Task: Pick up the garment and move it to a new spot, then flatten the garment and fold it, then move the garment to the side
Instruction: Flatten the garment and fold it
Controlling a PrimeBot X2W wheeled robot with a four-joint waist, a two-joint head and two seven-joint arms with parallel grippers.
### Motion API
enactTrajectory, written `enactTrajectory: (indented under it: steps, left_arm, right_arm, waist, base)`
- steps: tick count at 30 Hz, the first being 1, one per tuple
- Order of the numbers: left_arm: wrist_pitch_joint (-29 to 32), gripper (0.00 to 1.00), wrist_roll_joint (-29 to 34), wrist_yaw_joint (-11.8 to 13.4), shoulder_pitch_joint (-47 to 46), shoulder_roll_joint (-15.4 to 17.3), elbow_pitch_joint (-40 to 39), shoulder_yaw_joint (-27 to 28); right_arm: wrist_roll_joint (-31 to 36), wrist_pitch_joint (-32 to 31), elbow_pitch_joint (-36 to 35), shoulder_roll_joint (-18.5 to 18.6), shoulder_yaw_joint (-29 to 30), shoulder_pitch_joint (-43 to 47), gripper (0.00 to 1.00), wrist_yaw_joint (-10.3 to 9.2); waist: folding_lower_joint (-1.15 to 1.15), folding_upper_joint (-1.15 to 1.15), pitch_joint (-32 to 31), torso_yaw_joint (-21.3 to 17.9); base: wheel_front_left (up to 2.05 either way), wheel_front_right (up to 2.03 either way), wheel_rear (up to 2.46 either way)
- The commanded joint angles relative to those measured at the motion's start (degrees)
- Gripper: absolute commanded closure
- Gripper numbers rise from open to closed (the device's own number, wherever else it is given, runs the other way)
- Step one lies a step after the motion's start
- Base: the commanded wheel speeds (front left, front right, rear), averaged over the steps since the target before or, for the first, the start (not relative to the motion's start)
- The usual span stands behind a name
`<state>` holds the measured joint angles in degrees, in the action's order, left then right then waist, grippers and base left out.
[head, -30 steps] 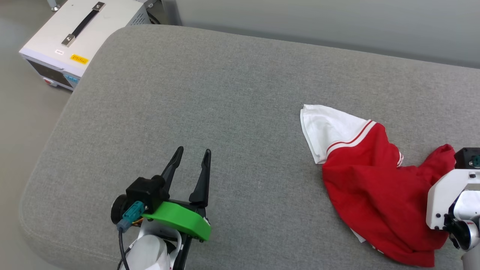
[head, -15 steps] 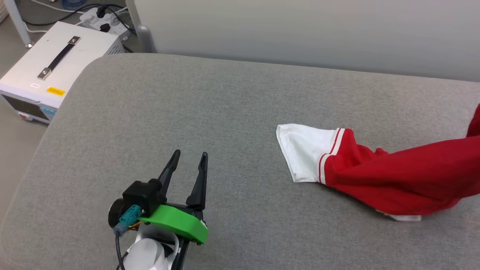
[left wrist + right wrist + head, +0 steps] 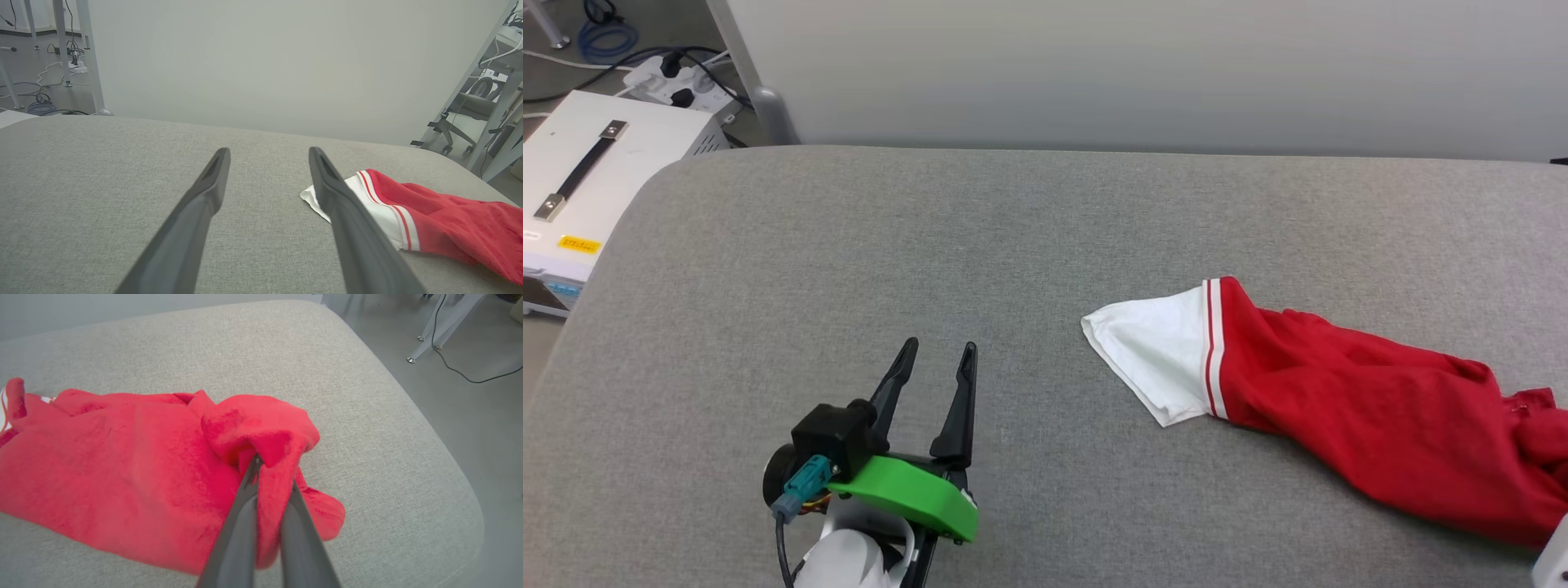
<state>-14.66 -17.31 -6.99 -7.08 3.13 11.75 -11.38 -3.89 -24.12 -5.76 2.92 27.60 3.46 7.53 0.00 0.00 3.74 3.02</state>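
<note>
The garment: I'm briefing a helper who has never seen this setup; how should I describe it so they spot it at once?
Find the wide grey cushion before the pale wall. On its right part lies the garment, crumpled, one end pinched in the right tool. Bright red cloth and a white sleeve with striped trim set it apart from the plain grey around it.

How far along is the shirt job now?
Grasp done: right gripper is shut on the shirt. The move seems in hand; the shirt lies bunched on the grey cushion. Flattening, folding and setting aside remain; left gripper is open, apart from it.
</note>
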Motion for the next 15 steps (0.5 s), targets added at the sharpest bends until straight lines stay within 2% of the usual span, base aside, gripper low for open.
enactTrajectory:
  steps: [1, 7, 8, 9, 10, 15]
  left_arm:
    - [-0.3, 0.0, -0.2, 0.1, 0.5, -0.2, 0.2, -0.3]
    - [-0.3, 0.0, 0.1, 0.0, -0.4, -0.2, 1.1, -0.7]
    - [-0.3, 0.0, 0.1, -0.1, -0.5, -0.2, 1.4, -0.9]
    - [-0.3, 0.0, 0.1, -0.1, -0.6, -0.2, 1.5, -1.0]
    - [-0.3, 0.0, 0.1, -0.1, -0.7, -0.2, 1.7, -1.2]
    - [-0.3, 0.0, 0.0, -0.2, -0.5, -0.2, 2.0, -1.5]
  right_arm:
    - [-1.8, 0.7, 1.9, 0.0, -0.8, 0.4, 1.0, -0.04]
    - [-4.1, 2.7, 11.5, 0.0, -3.8, -0.3, 1.0, -0.04]
    - [-4.3, 3.1, 12.9, 0.0, -4.5, -0.6, 0.91, -0.04]
    - [-4.2, 3.4, 13.6, 0.0, -5.0, -0.8, 0.04, -0.04]
    - [-4.2, 3.8, 14.3, 0.0, -5.6, -1.0, 0.0, -0.04]
    - [-4.7, 6.4, 12.5, 0.0, -7.2, -2.3, 0.0, -0.04]
  waist:
    - [0.0, 0.0, 0.3, -0.7]
    - [0.0, 0.0, 0.8, -0.6]
    - [0.0, 0.0, 0.9, -0.5]
    - [0.0, 0.0, 0.9, -0.3]
    - [0.0, 0.0, 1.0, -0.1]
    - [0.0, 0.0, 0.8, 0.3]
  base:
    - [0.0, 0.0, 0.0]
    - [0.0, 0.0, 0.0]
    - [0.0, 0.0, 0.0]
    - [0.0, 0.0, 0.0]
    - [0.0, 0.0, 0.0]
    - [0.0, 0.0, 0.0]
